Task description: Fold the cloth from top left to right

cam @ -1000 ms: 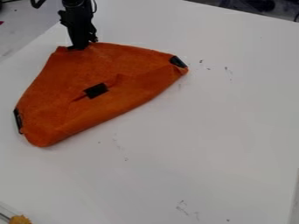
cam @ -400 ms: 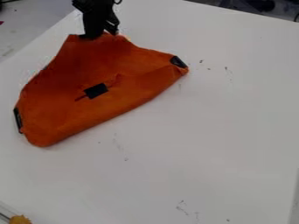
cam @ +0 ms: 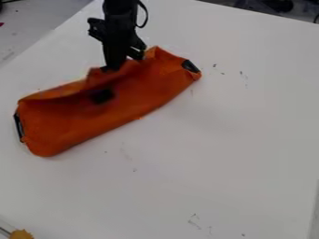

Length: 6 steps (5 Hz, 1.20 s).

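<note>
Pulled inward and slightly rightward since the earlier frames, the upper edge of the orange cloth (cam: 93,122) has been drawn over towards the middle by the black gripper (cam: 124,63). The broad triangle seen earlier has been narrowed to a long slanting band, while the lower edge and both end corners have been left where they were. By this, the fold appears to be well begun but not finished: the raised edge is yet to be laid down, and more travel towards the lower right is probably called for. The gripper is clenched on the raised edge, near the top of the cloth. The cloth is placed in the upper left part of the white table (cam: 218,144), its lower part lying on the surface. Soft, pliant fabric with a matt face is suggested by the rounded folds; a shallow, shaded hollow is formed behind the lower part, and the lifted rim is crumpled into uneven peaks. A black patch (cam: 102,96) is set near the middle, with a dark corner piece (cam: 190,66) at the right end and a dark strip (cam: 19,128) at the left. If released now, the rim could be left bunched.
</note>
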### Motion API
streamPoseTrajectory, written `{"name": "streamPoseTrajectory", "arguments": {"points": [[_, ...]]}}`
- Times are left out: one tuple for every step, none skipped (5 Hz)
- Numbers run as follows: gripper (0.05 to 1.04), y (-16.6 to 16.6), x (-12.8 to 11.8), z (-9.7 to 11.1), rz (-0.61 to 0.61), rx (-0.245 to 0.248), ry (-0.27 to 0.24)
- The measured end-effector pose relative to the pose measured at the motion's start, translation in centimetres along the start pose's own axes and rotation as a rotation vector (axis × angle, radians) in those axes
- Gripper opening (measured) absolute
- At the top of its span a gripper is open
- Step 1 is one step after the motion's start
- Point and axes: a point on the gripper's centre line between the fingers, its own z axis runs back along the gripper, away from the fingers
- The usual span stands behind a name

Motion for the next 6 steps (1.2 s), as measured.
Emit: {"name": "streamPoseTrajectory", "arguments": {"points": [[0.061, -1.6, -1.6, -1.0, 0.03, -0.053, 0.022], [0.061, -2.0, -1.8, -0.9, 0.032, -0.076, 0.017], [0.085, -2.4, -2.0, -1.2, 0.036, -0.091, 0.006], [0.243, -2.5, -1.9, -1.2, 0.045, -0.098, 0.004], [0.51, -3.2, -2.3, -1.3, 0.06, -0.131, 0.014], [0.821, -4.7, -3.0, -1.7, 0.056, -0.145, 0.033]]}}
